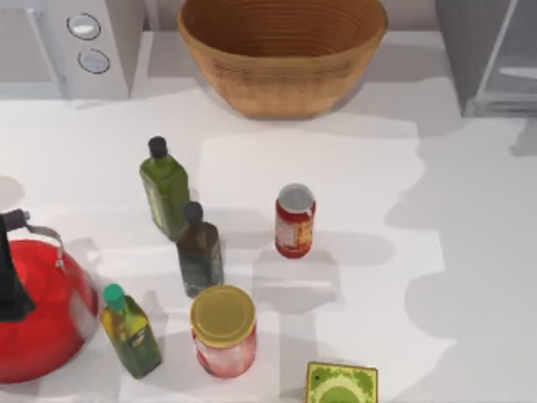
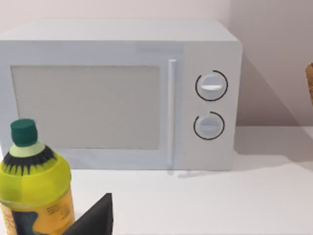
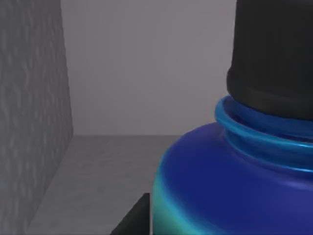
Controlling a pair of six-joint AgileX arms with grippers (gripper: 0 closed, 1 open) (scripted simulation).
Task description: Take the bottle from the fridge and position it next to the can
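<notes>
At the far left of your bench [image 1: 470, 277] you see a red kettle [image 1: 38, 311] with a black handle, and behind it, at the back left corner, the white microwave [image 1: 88, 42] with its two round knobs; the left wrist view faces that microwave [image 2: 122, 93] head on, with a yellow-green bottle [image 2: 34, 191] with a dark green cap close in front. A dark wedge at that view's lower edge is a finger [image 2: 95, 220] of your left pincer; you cannot tell from it whether the pincer is spread or pressed together. Moving right, three oil bottles stand upright: a small green-capped one [image 1: 130, 332] just beside the kettle, a tall green one [image 1: 165, 189] farther back, and a dark one [image 1: 200, 250] between them. Just right of the small bottle is a red-tinted jar [image 1: 223, 332] with a yellow lid. A wicker basket [image 1: 281, 50] sits at the back centre. The can [image 1: 294, 221] stands upright near the middle of the bench, apart from the others, and a green-patterned box [image 1: 341, 384] shows at the front edge. At the back right corner is the fridge [image 1: 495, 54], its glass door swung open. In the right wrist view the bottle [image 3: 234, 186] stands very close inside the grey fridge [image 3: 34, 122] interior, blue shoulder and black cap showing; you cannot tell how the right pincer's fingers stand.
</notes>
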